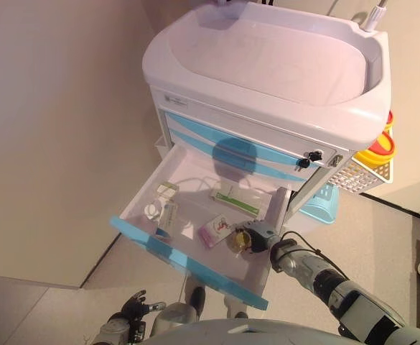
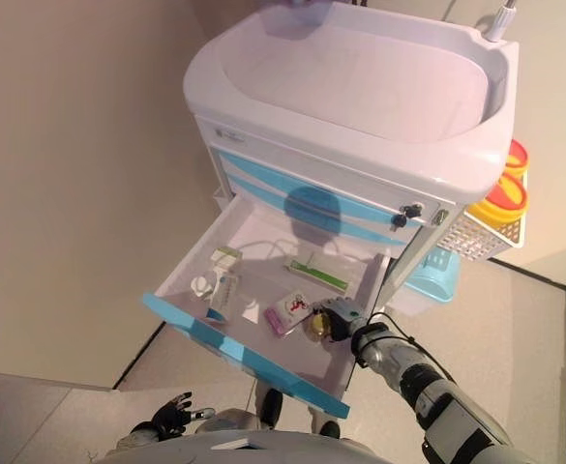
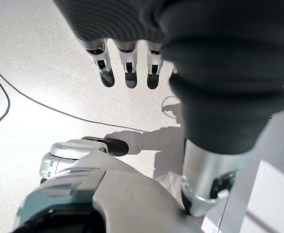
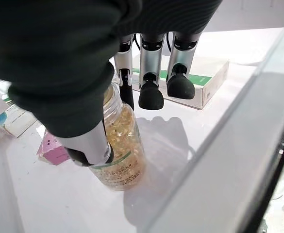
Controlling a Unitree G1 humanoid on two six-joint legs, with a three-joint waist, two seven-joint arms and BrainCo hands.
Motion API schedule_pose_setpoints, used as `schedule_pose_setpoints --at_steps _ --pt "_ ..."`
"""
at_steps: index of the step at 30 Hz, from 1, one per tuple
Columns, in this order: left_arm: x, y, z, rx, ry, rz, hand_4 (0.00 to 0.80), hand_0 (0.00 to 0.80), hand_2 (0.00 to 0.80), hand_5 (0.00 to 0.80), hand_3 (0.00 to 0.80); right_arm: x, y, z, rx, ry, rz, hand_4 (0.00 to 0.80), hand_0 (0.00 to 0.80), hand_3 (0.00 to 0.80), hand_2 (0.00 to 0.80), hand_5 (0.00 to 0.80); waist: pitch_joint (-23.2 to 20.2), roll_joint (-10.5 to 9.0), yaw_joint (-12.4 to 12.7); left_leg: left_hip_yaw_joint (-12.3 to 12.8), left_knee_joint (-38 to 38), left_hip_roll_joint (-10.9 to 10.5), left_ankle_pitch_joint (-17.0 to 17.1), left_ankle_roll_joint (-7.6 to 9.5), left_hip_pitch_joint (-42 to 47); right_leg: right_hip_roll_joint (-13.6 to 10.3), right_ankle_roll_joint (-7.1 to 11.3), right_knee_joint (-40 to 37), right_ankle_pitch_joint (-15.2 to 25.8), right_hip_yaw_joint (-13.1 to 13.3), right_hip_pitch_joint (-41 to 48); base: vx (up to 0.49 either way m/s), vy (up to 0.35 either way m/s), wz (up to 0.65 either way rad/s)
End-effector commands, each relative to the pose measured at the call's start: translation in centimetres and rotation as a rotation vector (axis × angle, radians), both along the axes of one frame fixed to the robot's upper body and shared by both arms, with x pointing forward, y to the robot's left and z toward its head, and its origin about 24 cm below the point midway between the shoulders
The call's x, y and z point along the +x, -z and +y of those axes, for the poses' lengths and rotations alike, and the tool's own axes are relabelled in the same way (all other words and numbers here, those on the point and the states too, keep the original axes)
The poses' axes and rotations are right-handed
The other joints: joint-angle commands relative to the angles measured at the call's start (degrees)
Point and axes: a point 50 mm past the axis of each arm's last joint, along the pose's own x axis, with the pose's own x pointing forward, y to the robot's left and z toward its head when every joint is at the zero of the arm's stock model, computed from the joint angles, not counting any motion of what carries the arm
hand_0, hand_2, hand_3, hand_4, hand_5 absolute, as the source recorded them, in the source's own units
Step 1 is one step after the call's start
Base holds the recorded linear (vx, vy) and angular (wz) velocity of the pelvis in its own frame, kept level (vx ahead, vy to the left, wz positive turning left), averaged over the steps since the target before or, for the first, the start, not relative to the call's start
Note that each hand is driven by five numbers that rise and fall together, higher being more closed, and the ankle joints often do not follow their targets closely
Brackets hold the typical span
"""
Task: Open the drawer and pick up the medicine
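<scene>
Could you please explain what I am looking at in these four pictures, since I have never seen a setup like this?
This is a humanoid robot with two arms. Two pictures come from cameras in its head, looking down; the other two come from cameras on its wrists.

It stands before a white medical cart with blue drawer fronts. The pulled-out drawer holds small medicine boxes, among them a long white and green box and a pink box.

The right hand reaches into the drawer, its thumb and fingers closing round a clear bottle of yellow capsules standing on the drawer floor.

The left hand hangs low over the floor, fingers relaxed, holding nothing.
</scene>
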Motion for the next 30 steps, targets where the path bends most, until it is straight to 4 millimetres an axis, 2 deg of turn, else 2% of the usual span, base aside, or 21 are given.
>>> schedule_pose_setpoints --at_steps 1,5,8,10,14,15,16,17,19,20,22,24,26,27,30 --pt "0.2 0.3 -0.9 -0.020 0.026 0.026 0.000 0.000 0.000 0.000 0.000 1.3 -3.4 1.9 0.104 -0.160 -0.080 0.800 0.800 0.800 0.800 0.800 -0.7 -0.96 -0.1 2.7 0.2 -0.6 -4.7 -0.74 0.1 -3.9 4.00 5.3 1.2 1.6 -3.8 -0.020 0.009 -0.03" --pt "0.4 0.1 -0.1 -0.010 0.009 0.023 0.000 0.000 0.000 0.000 0.000 1.9 -6.7 2.3 0.209 -0.238 -0.038 0.800 0.800 0.800 0.800 0.800 -0.5 -1.79 -0.9 3.5 0.2 -0.3 -4.8 -0.79 0.4 -3.7 4.19 5.3 1.4 2.2 -3.9 -0.022 -0.003 -0.07" --pt "0.2 0.0 0.5 -0.006 -0.009 0.024 0.000 0.000 0.000 0.000 0.000 2.2 -9.5 1.8 0.373 -0.211 0.056 0.800 0.800 0.800 0.800 0.800 -0.6 -2.35 -1.7 4.4 0.0 0.0 -4.9 -0.82 0.7 -3.6 4.25 5.3 1.6 2.7 -3.9 -0.012 0.004 -0.13" --pt "0.1 0.0 0.7 -0.007 -0.021 0.025 0.000 0.000 0.000 0.000 0.000 2.5 -11.5 1.2 0.543 -0.150 0.175 0.800 0.800 0.800 0.800 0.800 -0.7 -2.55 -2.4 5.0 0.0 0.1 -4.9 -0.75 1.0 -3.5 4.27 5.3 1.8 3.2 -3.9 -0.007 0.019 -0.08" --pt "-0.3 0.0 0.8 -0.015 -0.034 0.029 0.000 0.000 0.000 0.000 0.000 2.8 -13.5 0.6 0.923 -0.029 0.449 0.800 0.800 0.800 0.800 0.800 -0.9 -2.52 -3.8 6.0 0.0 0.2 -4.9 -0.68 1.3 -3.3 4.17 5.2 2.0 4.0 -4.0 0.002 0.039 -0.16" --pt "-0.3 0.0 0.8 -0.015 -0.034 0.029 0.000 0.000 0.000 0.000 0.000 2.8 -13.5 0.5 0.923 -0.029 0.449 0.800 0.800 0.800 0.800 0.800 -0.9 -2.52 -3.8 6.0 0.0 0.2 -4.9 -0.68 1.3 -3.3 4.17 5.2 2.0 4.0 -3.9 0.013 0.066 -0.14" --pt "-0.4 0.1 0.7 -0.023 -0.039 0.031 0.000 0.000 0.000 0.000 0.000 3.0 -14.7 1.1 1.137 -0.035 0.542 0.800 0.800 0.800 0.800 0.800 -1.2 -2.37 -4.4 6.5 0.0 0.2 -5.0 -0.64 1.6 -3.2 4.17 5.2 1.9 4.6 -3.9 0.012 0.057 -0.10" --pt "-0.3 0.1 0.6 -0.025 -0.039 0.031 0.000 0.000 0.000 0.000 0.000 3.1 -15.6 1.5 1.213 -0.055 0.556 0.800 0.800 0.800 0.800 0.800 -1.4 -2.30 -4.6 6.7 0.0 0.2 -5.0 -0.58 1.6 -3.1 4.22 5.2 1.9 4.8 -3.9 0.015 0.074 -0.12" --pt "-0.1 0.0 0.6 -0.029 -0.038 0.031 0.000 0.000 0.000 0.000 0.000 3.7 -18.3 2.0 1.374 -0.122 0.518 0.800 0.800 0.800 0.800 0.800 -1.7 -2.17 -4.8 7.2 0.0 0.3 -5.2 -0.47 1.8 -3.0 4.29 5.2 1.8 5.3 -4.0 0.009 0.040 -0.22" --pt "-0.1 0.0 0.6 -0.031 -0.037 0.031 0.000 0.000 0.000 0.000 0.000 3.9 -19.3 2.1 1.399 -0.147 0.494 0.800 0.800 0.800 0.800 0.800 -1.8 -2.11 -4.8 7.3 0.0 0.3 -5.3 -0.42 1.9 -3.0 4.31 5.2 1.8 5.4 -4.0 0.009 0.030 -0.15" --pt "0.1 0.0 0.6 -0.034 -0.031 0.033 0.000 0.000 0.000 0.000 0.000 4.5 -22.7 2.2 1.509 -0.233 0.368 0.800 0.800 0.800 0.800 0.800 -2.1 -1.91 -4.6 7.4 0.0 0.3 -5.5 -0.24 2.1 -2.9 4.32 5.3 1.8 5.7 -4.0 0.014 0.031 -0.03" --pt "0.2 -0.1 0.7 -0.034 -0.028 0.036 0.000 0.000 0.000 0.000 0.000 5.0 -25.2 2.0 1.543 -0.276 0.268 0.800 0.800 0.800 0.800 0.800 -2.2 -1.86 -4.4 7.5 0.0 0.4 -5.8 -0.17 2.3 -2.9 4.25 5.4 1.6 5.9 -4.0 0.013 0.018 -0.03" --pt "0.2 -0.1 0.7 -0.034 -0.026 0.037 0.000 0.000 0.000 0.000 0.000 5.1 -25.5 2.0 1.549 -0.278 0.254 0.800 0.800 0.800 0.800 0.800 -2.2 -1.86 -4.3 7.5 0.0 0.3 -5.8 -0.14 2.3 -2.9 4.23 5.4 1.6 5.9 -3.9 0.013 0.015 -0.05" --pt "0.2 -0.1 0.9 -0.033 -0.020 0.048 0.000 0.000 0.000 0.000 0.000 5.9 -28.5 1.3 1.601 -0.302 0.116 0.800 0.800 0.800 0.800 0.800 -2.8 -1.82 -4.0 7.3 0.0 0.3 -6.1 -0.01 2.4 -2.8 4.09 5.1 1.6 6.1 -3.7 0.030 0.034 -0.03" --pt "0.0 -0.1 1.3 -0.030 -0.020 0.060 0.000 0.000 0.000 0.000 0.000 6.8 -30.9 0.2 1.585 -0.302 -0.029 0.800 0.800 0.800 0.800 0.800 -3.3 -1.87 -3.4 7.0 0.0 0.2 -6.3 -0.04 2.6 -2.8 3.96 4.8 1.5 6.0 -3.2 0.037 0.035 -0.04"
